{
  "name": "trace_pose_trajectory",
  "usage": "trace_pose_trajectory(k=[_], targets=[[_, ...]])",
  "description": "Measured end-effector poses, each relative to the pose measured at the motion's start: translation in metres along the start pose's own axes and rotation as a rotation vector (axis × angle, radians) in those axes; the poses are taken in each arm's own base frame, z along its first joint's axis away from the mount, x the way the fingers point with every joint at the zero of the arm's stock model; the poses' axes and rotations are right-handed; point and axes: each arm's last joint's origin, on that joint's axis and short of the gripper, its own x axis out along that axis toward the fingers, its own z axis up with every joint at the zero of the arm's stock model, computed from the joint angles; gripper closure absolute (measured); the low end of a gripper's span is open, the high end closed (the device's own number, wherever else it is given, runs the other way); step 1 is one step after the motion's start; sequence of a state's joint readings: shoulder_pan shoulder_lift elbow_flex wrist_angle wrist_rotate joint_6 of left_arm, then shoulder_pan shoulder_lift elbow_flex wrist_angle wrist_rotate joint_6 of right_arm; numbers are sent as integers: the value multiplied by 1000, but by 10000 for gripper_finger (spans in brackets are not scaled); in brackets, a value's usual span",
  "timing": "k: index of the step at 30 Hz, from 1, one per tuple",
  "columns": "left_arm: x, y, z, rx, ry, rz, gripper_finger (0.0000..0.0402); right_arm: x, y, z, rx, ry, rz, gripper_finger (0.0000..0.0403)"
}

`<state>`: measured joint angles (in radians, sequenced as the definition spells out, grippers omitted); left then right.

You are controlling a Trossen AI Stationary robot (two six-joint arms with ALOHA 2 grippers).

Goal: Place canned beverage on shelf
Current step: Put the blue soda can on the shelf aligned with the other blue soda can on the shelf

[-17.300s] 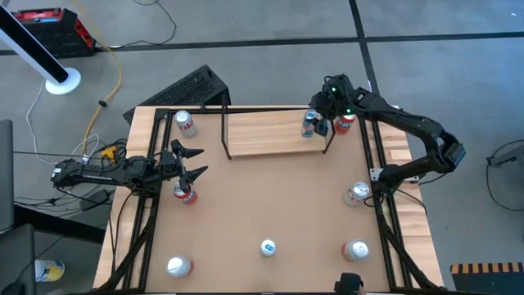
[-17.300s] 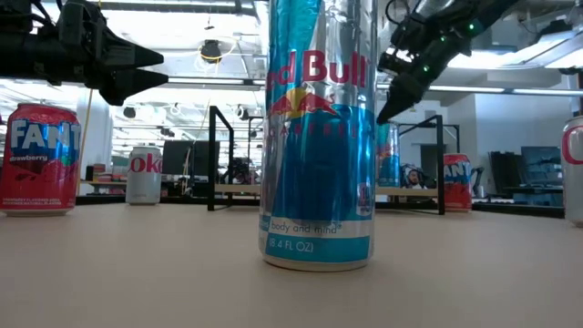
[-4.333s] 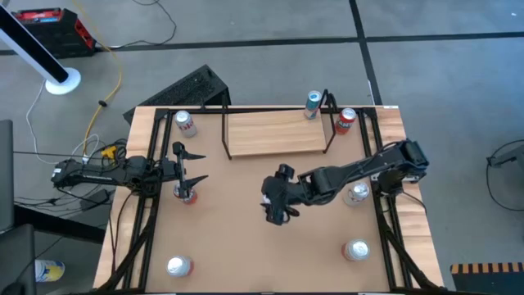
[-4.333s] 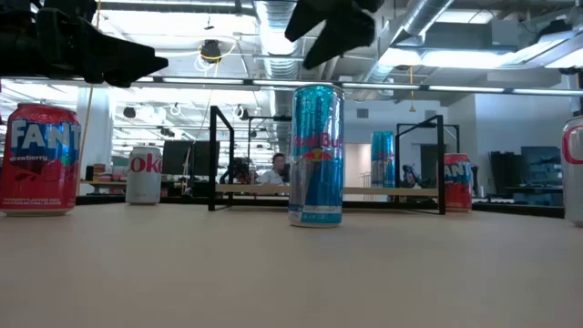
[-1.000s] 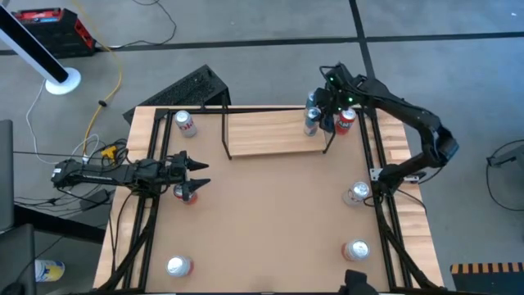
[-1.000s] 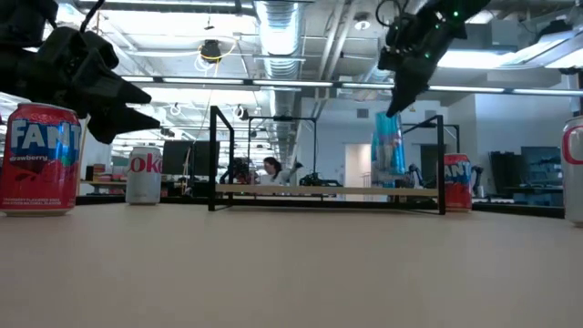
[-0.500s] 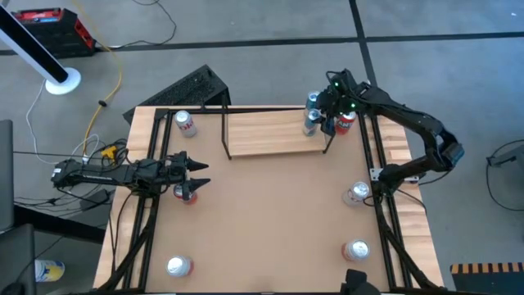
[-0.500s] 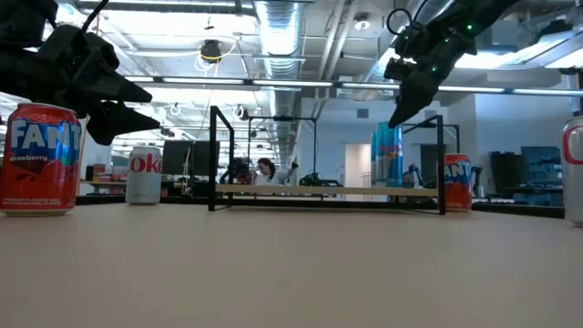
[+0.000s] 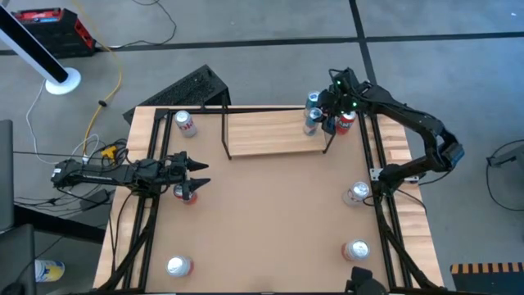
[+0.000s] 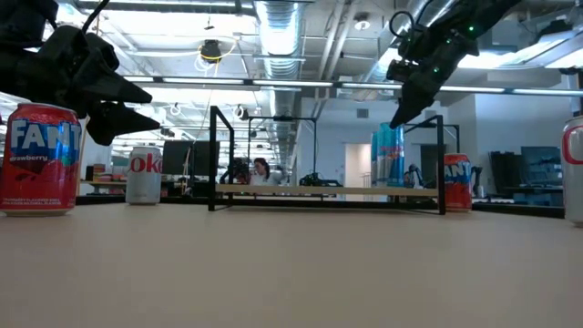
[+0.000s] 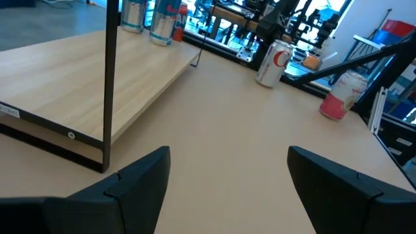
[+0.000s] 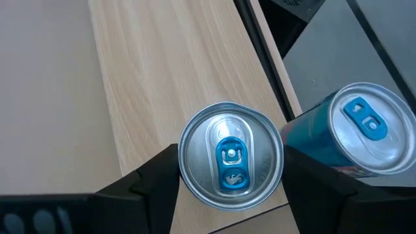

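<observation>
Right gripper (image 9: pixel 328 123) above the tall slim blue-and-silver beverage can (image 9: pixel 310 121), fingers closed on either side of the can top, gripping it. Same in the right wrist view: can lid (image 12: pixel 230 164) centred between the two dark fingers (image 12: pixel 155 178), no gaps on either side. Can upright on the small light-wood plank shelf with thin black rod uprights (image 9: pixel 262 133), at its right end near the front corner, just beside the upright. Second blue-and-silver can (image 9: pixel 313 101) just behind it, near the shelf's rear right corner; on the plank or just off its edge: cannot tell. Red soda can (image 9: pixel 347 120) on the table just right of the shelf end, outside the upright. In the low view, gripper (image 10: pixel 401 100) at the top of the blue can (image 10: pixel 387 156), shelf plank (image 10: pixel 319 190) level across the back.

Left gripper (image 9: pixel 195 178) at the left table edge, held low, fingers parted, nothing between them, tips over a red Fanta can (image 9: pixel 184 192). Left wrist view: both fingers (image 11: pixel 136 174) apart, open tabletop between.

Elsewhere on the brown wooden tabletop (image 9: pixel 270 221): red-and-white can (image 9: pixel 184 123) at rear left, silver can (image 9: pixel 178 265) at front left, silver cans (image 9: pixel 358 193) and (image 9: pixel 357 250) along the right side. All well apart from the shelf.
</observation>
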<state>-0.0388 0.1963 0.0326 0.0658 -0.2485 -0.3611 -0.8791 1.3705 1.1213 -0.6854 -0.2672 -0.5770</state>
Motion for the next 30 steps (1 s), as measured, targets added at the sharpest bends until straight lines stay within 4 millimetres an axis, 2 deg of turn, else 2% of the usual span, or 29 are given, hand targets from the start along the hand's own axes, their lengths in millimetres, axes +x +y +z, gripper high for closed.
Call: trace_pose_trajectory(k=[21, 30], targets=[[0, 1, 0, 1, -9, 24, 107, -5, 3, -2, -14, 24, 3, 147], [0, 1, 0, 2, -7, 23, 107, -5, 3, -3, 30, 39, -16, 51]])
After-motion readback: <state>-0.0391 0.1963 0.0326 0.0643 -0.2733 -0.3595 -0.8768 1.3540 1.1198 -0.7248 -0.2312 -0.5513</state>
